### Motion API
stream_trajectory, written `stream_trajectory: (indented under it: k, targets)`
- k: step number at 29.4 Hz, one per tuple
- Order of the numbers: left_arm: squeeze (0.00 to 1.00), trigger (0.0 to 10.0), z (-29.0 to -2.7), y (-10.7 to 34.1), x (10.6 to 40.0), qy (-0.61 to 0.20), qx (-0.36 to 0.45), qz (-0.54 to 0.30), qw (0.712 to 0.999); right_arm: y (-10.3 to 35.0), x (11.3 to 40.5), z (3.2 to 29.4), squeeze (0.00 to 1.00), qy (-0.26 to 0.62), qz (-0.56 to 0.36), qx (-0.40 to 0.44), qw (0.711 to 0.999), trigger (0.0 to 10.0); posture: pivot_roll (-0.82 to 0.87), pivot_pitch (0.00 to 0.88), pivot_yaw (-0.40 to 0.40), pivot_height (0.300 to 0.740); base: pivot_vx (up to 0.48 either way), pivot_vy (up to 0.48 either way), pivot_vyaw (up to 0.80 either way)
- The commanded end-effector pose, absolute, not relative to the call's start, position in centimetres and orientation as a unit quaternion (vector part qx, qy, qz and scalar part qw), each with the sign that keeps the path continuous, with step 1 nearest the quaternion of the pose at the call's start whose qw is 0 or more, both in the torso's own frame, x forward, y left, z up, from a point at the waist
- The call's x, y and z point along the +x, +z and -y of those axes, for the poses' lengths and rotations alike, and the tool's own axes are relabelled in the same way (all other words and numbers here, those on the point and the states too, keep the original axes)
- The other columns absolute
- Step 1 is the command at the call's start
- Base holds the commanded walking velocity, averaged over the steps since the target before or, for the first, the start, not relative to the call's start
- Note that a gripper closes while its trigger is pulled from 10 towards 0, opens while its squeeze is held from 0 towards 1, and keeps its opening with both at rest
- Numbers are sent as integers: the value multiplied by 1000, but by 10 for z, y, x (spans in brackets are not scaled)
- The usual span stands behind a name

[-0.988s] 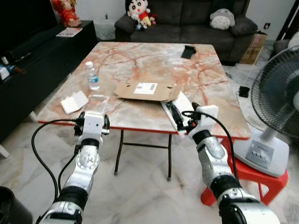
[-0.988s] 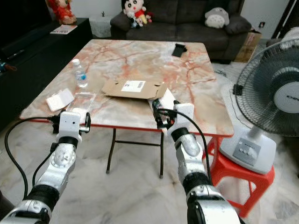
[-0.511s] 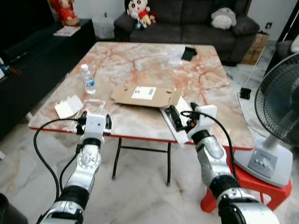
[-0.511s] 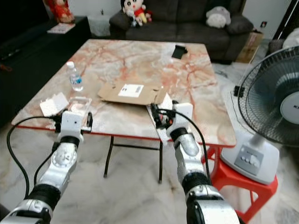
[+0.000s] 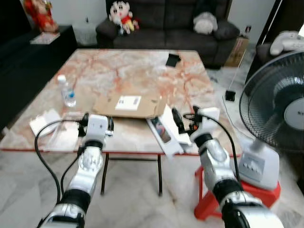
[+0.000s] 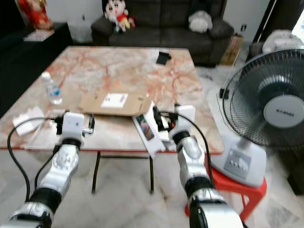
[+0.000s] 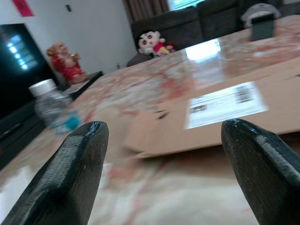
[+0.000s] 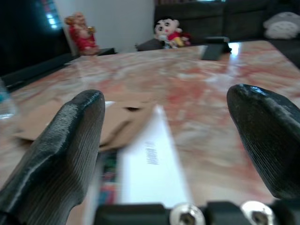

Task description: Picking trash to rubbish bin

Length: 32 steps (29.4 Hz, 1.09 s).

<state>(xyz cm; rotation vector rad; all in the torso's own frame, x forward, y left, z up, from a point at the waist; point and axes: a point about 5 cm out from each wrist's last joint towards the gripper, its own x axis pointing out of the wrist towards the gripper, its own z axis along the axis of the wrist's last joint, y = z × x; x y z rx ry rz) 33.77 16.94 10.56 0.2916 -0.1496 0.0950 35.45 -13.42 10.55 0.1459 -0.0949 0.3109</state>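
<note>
- One marble-patterned table (image 5: pixel 142 71) with a red edge, seen from its near side.
- Trash on the table, counted: one flattened cardboard box (image 5: pixel 126 105) with one white label, one water bottle (image 5: pixel 68 91), one white packet (image 5: pixel 43 120) near the left corner, one clear plastic wrapper (image 5: pixel 64 135) at the near edge, one white flat box (image 5: pixel 166 128) overhanging the near edge.
- One dark object (image 5: pixel 173 60) lies on the far side of the table.
- Left gripper (image 7: pixel 161 183): fingers spread wide, nothing between them; it sits at the near table edge, just beside the clear plastic wrapper and pointed towards the cardboard.
- Right gripper (image 8: pixel 164 154): fingers spread wide, not closed on anything; the white flat box lies below them. Contact cannot be told.
- One standing fan (image 5: pixel 278 114) to the right of the table, on one red stool (image 5: pixel 251 194).
- One dark sofa (image 5: pixel 166 21) behind the table, carrying two plush toys (image 5: pixel 121 14).
- One red figurine (image 5: pixel 40 14) on the dark cabinet at far left.
</note>
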Motion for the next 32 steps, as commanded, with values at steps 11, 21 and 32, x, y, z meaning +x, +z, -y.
stream_trajectory:
  k: [11, 21, 32]
  targets:
    - [0, 10000, -164, 106, 338, 40, 137, 73, 987, 108, 356, 140, 0, 146, 50, 70, 985, 10000, 14, 0, -15, 740, 352, 0, 0]
    - [0, 10000, -164, 106, 337, 39, 137, 74, 987, 108, 356, 140, 0, 147, 49, 70, 986, 10000, 15, 0, -16, 740, 351, 0, 0]
    - [0, 10000, -163, 108, 337, 36, 139, 78, 987, 106, 355, 139, 0, 147, 47, 70, 985, 10000, 18, 0, -14, 740, 353, 0, 0]
